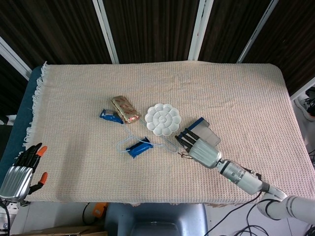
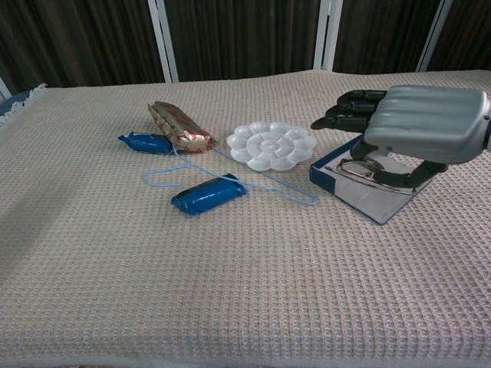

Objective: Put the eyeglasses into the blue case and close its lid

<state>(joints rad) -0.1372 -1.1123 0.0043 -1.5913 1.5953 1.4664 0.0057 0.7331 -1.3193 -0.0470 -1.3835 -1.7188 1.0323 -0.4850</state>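
The right hand (image 2: 418, 126) pinched the eyeglasses (image 2: 367, 170) above the blue case (image 2: 360, 193). The frame looked light, thin, fragile; gripping the temples seemed safest.

My right hand (image 2: 418, 126) hangs over the open case (image 2: 360, 192), holding the eyeglasses (image 2: 367, 172) just above it. The palette dish (image 2: 270, 146) lies just left of the case. Further left lie a wrapped snack (image 2: 179, 126) and a small packet (image 2: 146, 142); nearer me, a pouch (image 2: 209, 195). My left hand (image 1: 22, 169) rests off the table's left edge.
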